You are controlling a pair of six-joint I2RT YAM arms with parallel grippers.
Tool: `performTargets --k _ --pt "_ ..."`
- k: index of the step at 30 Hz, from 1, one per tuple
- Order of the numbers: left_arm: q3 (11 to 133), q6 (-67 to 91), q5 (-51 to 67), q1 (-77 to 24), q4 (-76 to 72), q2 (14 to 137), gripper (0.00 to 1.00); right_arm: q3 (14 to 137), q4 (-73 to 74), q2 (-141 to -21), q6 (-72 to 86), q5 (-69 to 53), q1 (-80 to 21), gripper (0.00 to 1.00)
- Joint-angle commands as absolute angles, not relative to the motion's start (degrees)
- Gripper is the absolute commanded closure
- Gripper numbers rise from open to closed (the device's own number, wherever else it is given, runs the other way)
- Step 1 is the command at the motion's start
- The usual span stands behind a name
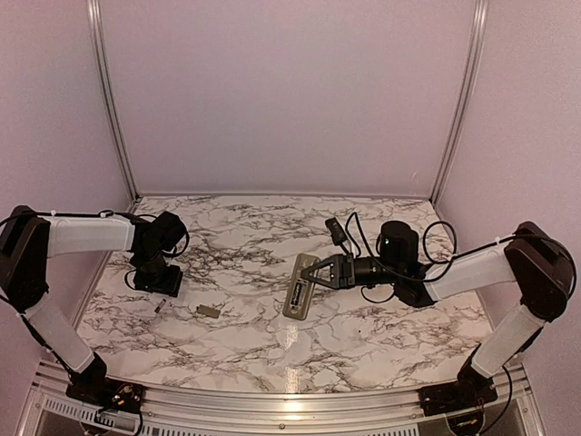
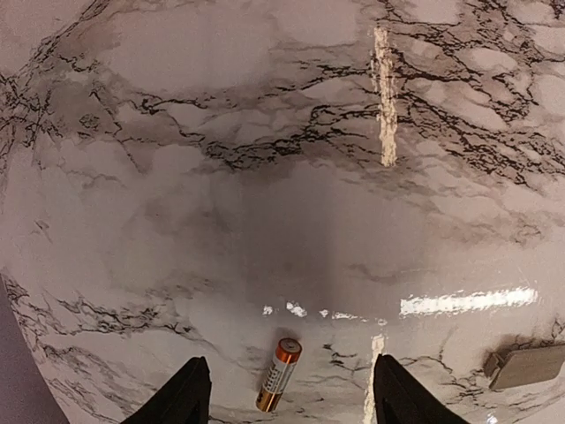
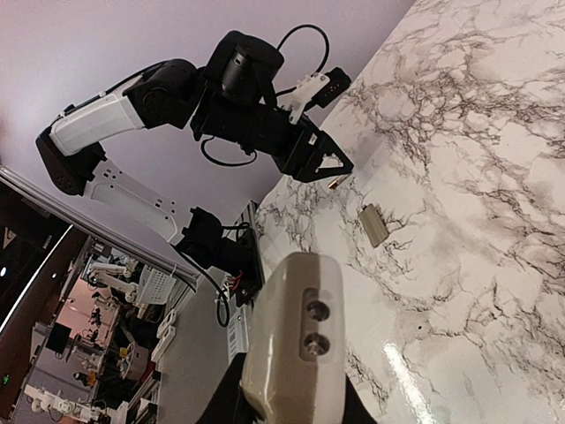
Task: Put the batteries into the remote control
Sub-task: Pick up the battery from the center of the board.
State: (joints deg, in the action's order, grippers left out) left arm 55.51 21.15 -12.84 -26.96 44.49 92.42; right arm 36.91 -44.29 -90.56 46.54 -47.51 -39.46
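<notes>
Pinched at one end by your right gripper [image 1: 315,272], the remote control [image 1: 298,289] is over mid-surface [image 1: 363,338], while your left gripper [image 1: 166,282] hangs spread above one battery [image 2: 279,375], a small grey plate [image 1: 209,311] nearby.

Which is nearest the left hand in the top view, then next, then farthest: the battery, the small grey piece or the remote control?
1. battery, lying just on the near side of the open left hand.
2. small grey piece, on the table to the battery's right.
3. remote control, mid-table, gripped by the right hand.
</notes>
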Motion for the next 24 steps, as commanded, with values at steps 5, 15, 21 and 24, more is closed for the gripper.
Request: performTargets --k 5,15,21,24 --pt "57.3 16.87 -6.15 -21.57 48.81 92.16 0.43 37.25 -49.14 -92.55 48.28 -48.82 -38.96 1.0" --pt "56.63 17.13 -3.63 -20.86 49.91 93.11 0.53 37.52 -48.78 -92.12 48.66 -48.86 -38.94 1.0" --pt "56.69 17.38 -3.95 -19.79 50.1 94.46 0.53 37.54 -48.95 -91.84 48.95 -49.09 -38.93 1.0" --pt "56.82 17.41 -3.81 -19.8 50.02 95.81 0.55 37.61 -48.91 -91.76 48.88 -49.08 -38.94 1.0"
